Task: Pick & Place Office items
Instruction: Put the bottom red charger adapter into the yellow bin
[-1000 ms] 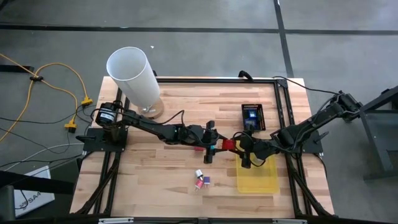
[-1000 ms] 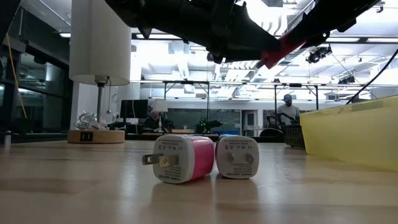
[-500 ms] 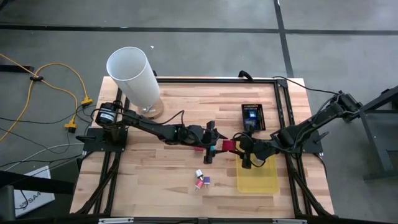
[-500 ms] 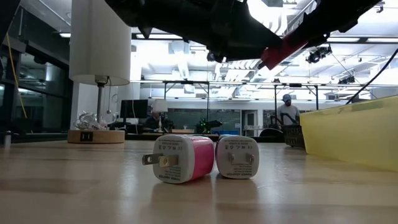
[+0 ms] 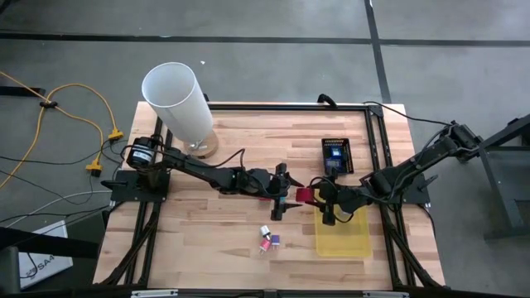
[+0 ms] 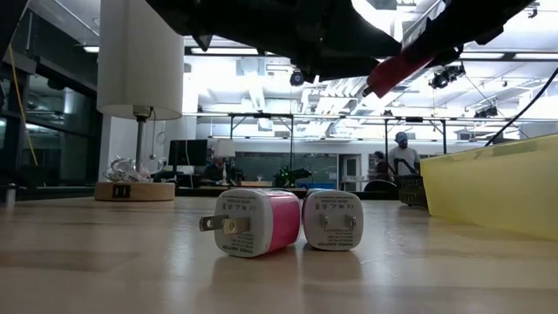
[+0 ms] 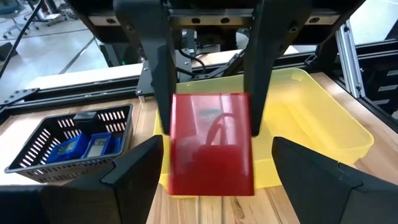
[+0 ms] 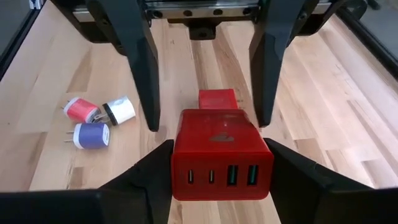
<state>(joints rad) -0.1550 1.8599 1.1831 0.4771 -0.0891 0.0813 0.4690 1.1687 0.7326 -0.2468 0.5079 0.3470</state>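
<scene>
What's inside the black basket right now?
The black basket holds blue items with small screens. What lies beneath them is hidden by its mesh walls.

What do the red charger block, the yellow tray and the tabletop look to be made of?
Red charger block: likely hard moulded plastic, semi-gloss; crisp port slots, soft sheen.
Yellow tray: apparently thin translucent plastic; the table shows faintly through its wall.
Tabletop: wood planks, light and matte or lightly sealed; visible grain and seams, though a laminate cannot be ruled out.
</scene>
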